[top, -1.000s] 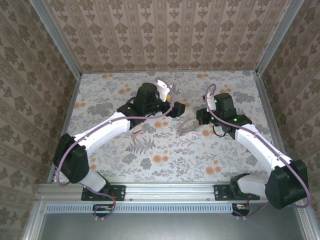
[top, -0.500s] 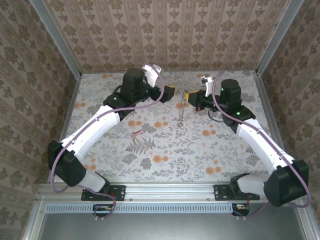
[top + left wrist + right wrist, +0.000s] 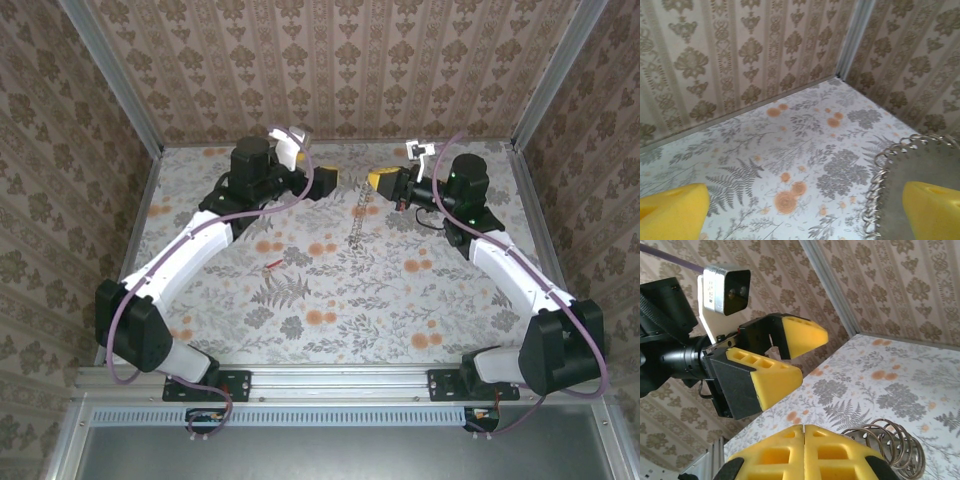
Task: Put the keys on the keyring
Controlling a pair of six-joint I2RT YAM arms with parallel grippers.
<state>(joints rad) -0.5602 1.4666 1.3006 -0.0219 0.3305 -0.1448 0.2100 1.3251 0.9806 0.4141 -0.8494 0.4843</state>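
Keyring is being dangled at desk's far edge by clamped right tool, probably being presented to wide-gaping left tool.

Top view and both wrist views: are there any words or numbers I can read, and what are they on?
No text can be read anywhere.
The walls and floor have only leaf and flower patterns.
The grey camera box shows two lenses but no letters.
The small dark bits below the arm bases are too small to read.
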